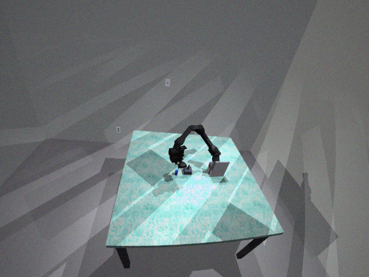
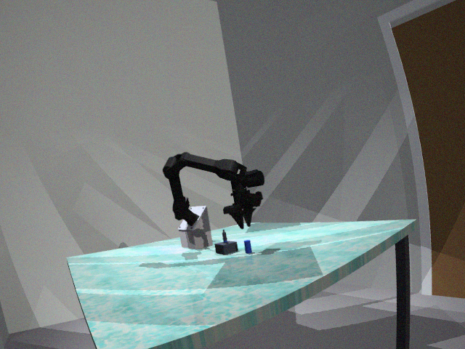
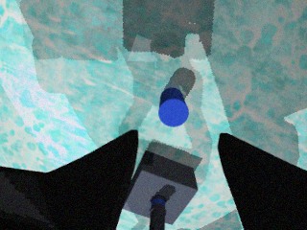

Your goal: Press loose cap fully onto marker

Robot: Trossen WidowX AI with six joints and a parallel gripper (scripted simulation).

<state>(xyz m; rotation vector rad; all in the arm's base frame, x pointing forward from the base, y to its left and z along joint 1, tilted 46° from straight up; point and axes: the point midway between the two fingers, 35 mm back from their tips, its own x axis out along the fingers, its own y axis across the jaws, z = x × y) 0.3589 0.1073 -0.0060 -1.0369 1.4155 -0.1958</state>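
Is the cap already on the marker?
No, the blue cap stands on the table, apart from the marker in its holder block.

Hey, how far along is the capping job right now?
Early. Done: nothing on the marker itself; it stands bare in the holder block. In hand: the open, empty gripper hangs above both, pointing down. Left: grasp the blue cap standing on the table beside the block, seat it, press it down, then move the arm away.
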